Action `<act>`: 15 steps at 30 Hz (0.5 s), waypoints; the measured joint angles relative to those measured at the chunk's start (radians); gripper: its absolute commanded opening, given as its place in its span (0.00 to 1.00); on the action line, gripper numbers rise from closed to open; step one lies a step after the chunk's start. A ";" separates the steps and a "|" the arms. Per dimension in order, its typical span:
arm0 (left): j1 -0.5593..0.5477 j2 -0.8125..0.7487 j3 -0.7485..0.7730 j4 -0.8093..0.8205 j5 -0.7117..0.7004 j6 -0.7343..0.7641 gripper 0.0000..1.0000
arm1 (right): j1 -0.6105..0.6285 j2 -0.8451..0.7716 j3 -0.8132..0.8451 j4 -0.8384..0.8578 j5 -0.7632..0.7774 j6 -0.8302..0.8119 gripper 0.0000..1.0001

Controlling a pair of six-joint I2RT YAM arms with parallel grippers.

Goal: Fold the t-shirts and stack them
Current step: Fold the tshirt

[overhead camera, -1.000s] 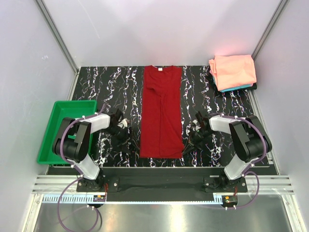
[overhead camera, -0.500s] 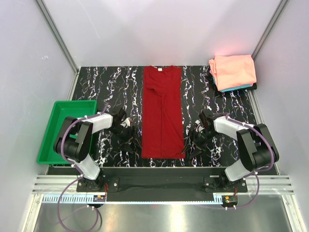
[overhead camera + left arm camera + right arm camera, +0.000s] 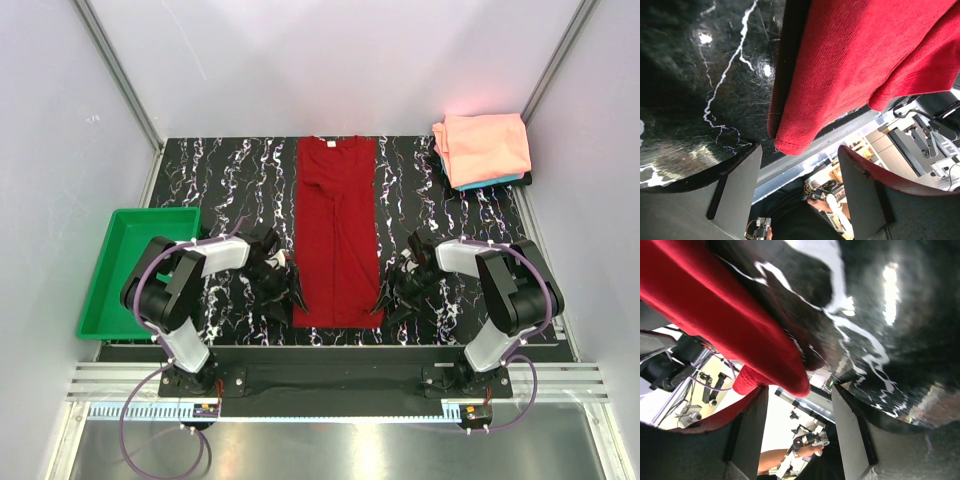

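Pink shirt [image 3: 482, 145] is stacked on teal shirt [image 3: 495, 184]; red shirt [image 3: 336, 230] is folded lengthwise only, its hem flanked by spread left pincer [image 3: 797, 155] and right pincer [image 3: 799, 390]

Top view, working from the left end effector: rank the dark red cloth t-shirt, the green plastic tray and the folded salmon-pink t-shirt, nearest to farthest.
From the left end effector:
1. dark red cloth t-shirt: right beside it, at the shirt's near left corner.
2. green plastic tray: off to its left, at the table's left edge.
3. folded salmon-pink t-shirt: far right corner, on top of the stack.
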 measured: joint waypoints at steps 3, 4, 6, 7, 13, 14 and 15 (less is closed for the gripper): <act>-0.002 0.002 0.001 0.002 0.002 -0.006 0.70 | 0.000 0.008 0.007 0.016 -0.013 0.005 0.60; -0.003 0.003 0.001 0.002 0.003 -0.006 0.70 | 0.000 0.010 0.010 0.018 -0.014 0.004 0.59; -0.002 0.006 0.002 0.002 0.005 -0.008 0.70 | 0.000 0.010 0.020 0.018 -0.014 0.001 0.56; -0.002 0.008 0.003 0.002 0.006 -0.009 0.70 | 0.000 0.010 0.029 0.015 -0.014 -0.002 0.55; -0.003 0.013 0.008 0.001 0.007 -0.009 0.69 | 0.000 -0.006 0.078 -0.014 -0.015 -0.020 0.53; -0.003 0.016 0.009 0.001 0.009 -0.009 0.69 | 0.000 -0.011 0.083 -0.021 -0.015 -0.024 0.53; -0.003 0.018 0.011 0.000 0.010 -0.009 0.69 | 0.000 -0.014 0.087 -0.026 -0.015 -0.025 0.53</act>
